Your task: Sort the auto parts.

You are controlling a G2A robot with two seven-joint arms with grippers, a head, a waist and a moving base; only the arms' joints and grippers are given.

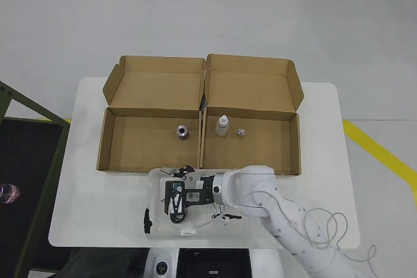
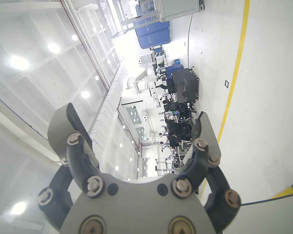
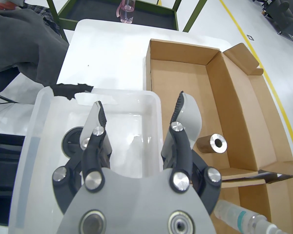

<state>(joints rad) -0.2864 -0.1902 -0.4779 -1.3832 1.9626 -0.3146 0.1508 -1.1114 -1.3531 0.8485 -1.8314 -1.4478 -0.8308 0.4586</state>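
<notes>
My right gripper (image 3: 140, 110) is open and hangs over a clear plastic bin (image 3: 146, 98) near the table's front edge, nothing between its fingers. In the top view this right gripper (image 1: 169, 199) sits above the bin (image 1: 154, 182). A round black part (image 3: 70, 143) lies in the bin, partly hidden behind one finger. A metal cylinder (image 3: 213, 144) lies in the left cardboard box (image 1: 110, 142). A small bottle (image 1: 223, 126) and a small metal part (image 1: 241, 131) are in the right cardboard box (image 1: 295, 142). My left gripper (image 2: 136, 120) is open and empty, pointing up into the room.
Both boxes stand side by side at the table's back with lids folded back. A torn black strip (image 3: 70, 90) clings to the bin's left rim. A green cart (image 3: 117, 20) with a pink water bottle (image 3: 127, 3) stands beside the table.
</notes>
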